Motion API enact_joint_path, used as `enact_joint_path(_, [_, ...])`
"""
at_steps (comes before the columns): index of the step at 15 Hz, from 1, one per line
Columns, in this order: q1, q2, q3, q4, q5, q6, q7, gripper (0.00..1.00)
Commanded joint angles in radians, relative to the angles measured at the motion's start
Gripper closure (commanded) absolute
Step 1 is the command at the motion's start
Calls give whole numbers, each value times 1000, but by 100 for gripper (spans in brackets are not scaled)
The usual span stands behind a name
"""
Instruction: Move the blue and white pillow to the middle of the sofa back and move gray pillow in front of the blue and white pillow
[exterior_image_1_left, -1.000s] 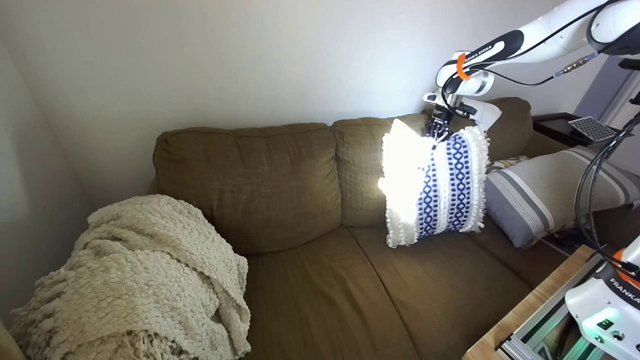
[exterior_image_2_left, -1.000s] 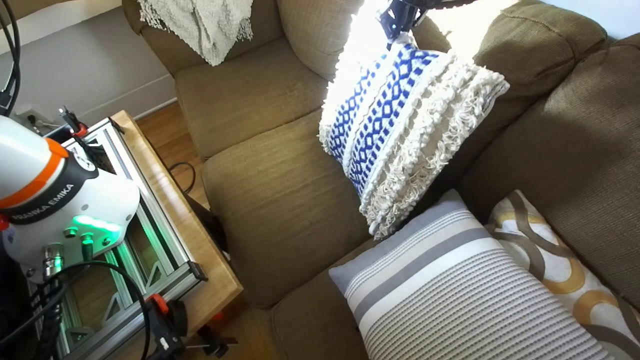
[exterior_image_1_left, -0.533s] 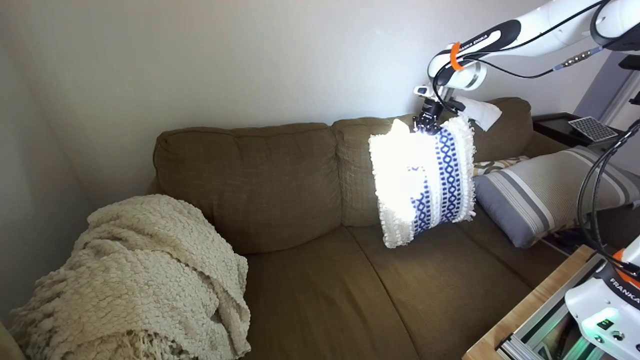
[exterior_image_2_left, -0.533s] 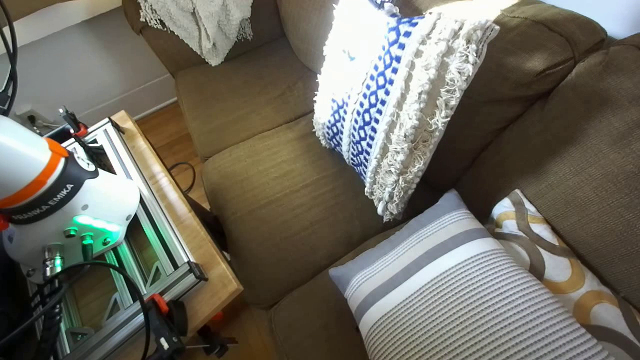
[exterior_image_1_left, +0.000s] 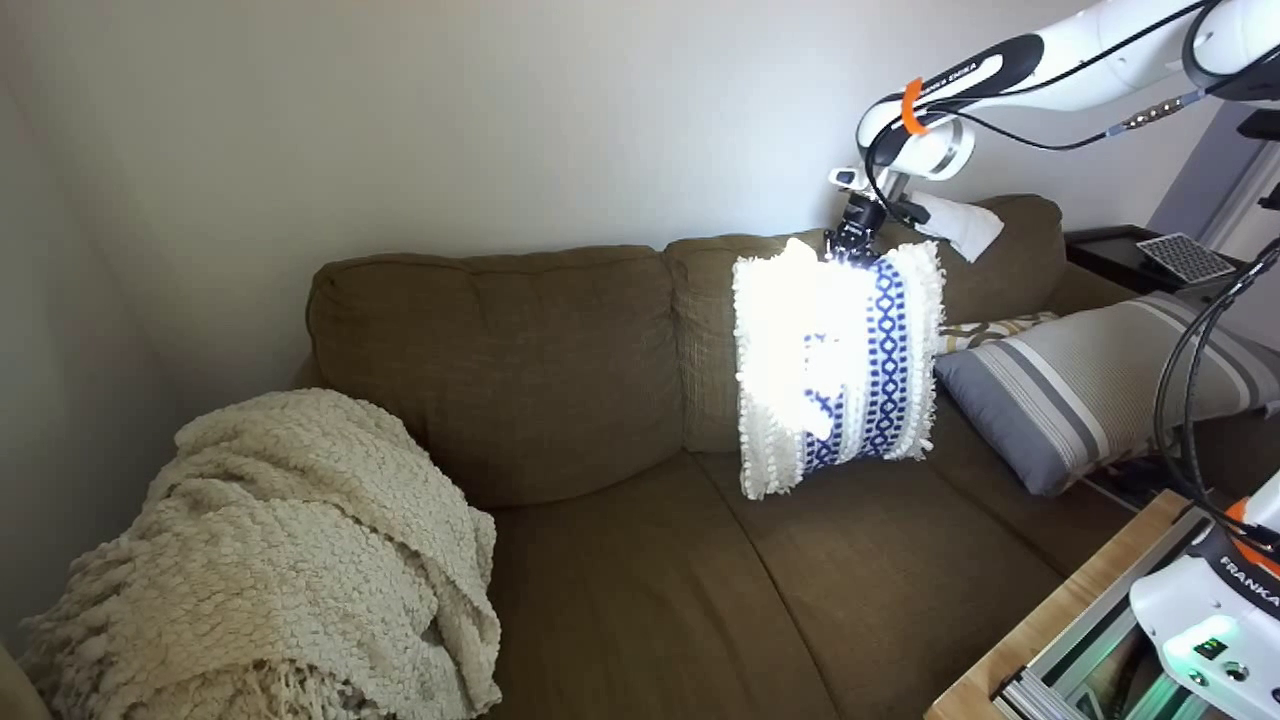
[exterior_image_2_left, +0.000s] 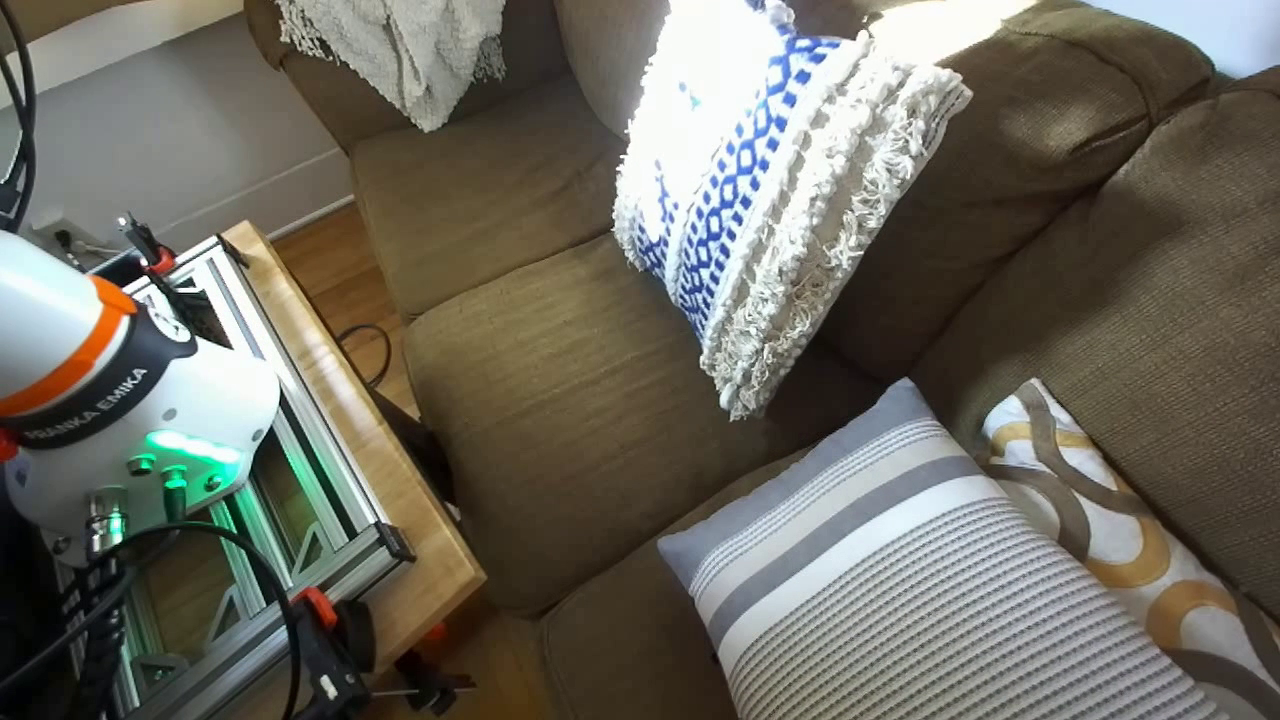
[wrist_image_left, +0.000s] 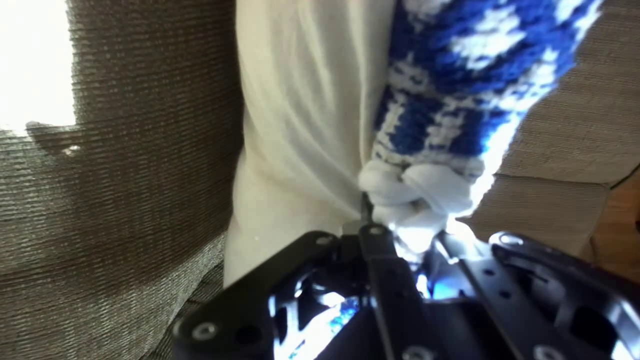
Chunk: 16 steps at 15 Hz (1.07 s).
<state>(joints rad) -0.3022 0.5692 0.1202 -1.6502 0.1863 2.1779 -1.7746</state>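
The blue and white pillow (exterior_image_1_left: 886, 370) hangs upright from my gripper (exterior_image_1_left: 850, 250) in front of the right-hand cushion of the sofa back (exterior_image_1_left: 500, 370). Strong light washes out its left half. In the wrist view the gripper (wrist_image_left: 407, 230) is shut on the pillow's braided white top edge, with the plain white rear cloth left of the blue weave (wrist_image_left: 465, 75). Whether its lower edge touches the seat I cannot tell. The gray pillow (exterior_image_2_left: 880, 590) lies on the seat, near but apart from the patterned pillow's lower corner.
A white and brown pillow with yellow curves (exterior_image_2_left: 1120, 500) leans behind the gray one. A cream knitted blanket (exterior_image_1_left: 290, 560) covers the sofa's far left end. The robot's wooden table (exterior_image_2_left: 440, 575) stands along the seat's front. A dark side table (exterior_image_1_left: 1110, 250) is beyond the sofa.
My gripper has carried the patterned pillow leftward along the sofa back, away from the gray pillow. Its lower right corner swung up, then sank a little. The gray pillow stays put.
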Motion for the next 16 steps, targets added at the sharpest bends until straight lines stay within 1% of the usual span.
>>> enact_joint_path(1, [17, -13, -25, 14, 16, -10, 3, 91])
enact_joint_path(2, [19, -10, -33, 16, 7, -8, 5, 61])
enact_joint_path(3, [26, -11, -45, 15, -4, -3, 24, 62])
enact_joint_path(4, [29, -14, -49, 13, -7, -5, 27, 58])
enact_joint_path(6, [43, -31, -63, 11, -15, 0, 67, 45])
enact_joint_path(9, [68, -74, -85, -8, -37, 23, 133, 21])
enact_joint_path(12, [100, -136, -147, -58, -130, 38, 261, 1])
enact_joint_path(13, [110, -154, -170, -76, -172, 39, 315, 0])
enact_joint_path(16, [116, -219, -218, -158, -260, 55, 464, 0])
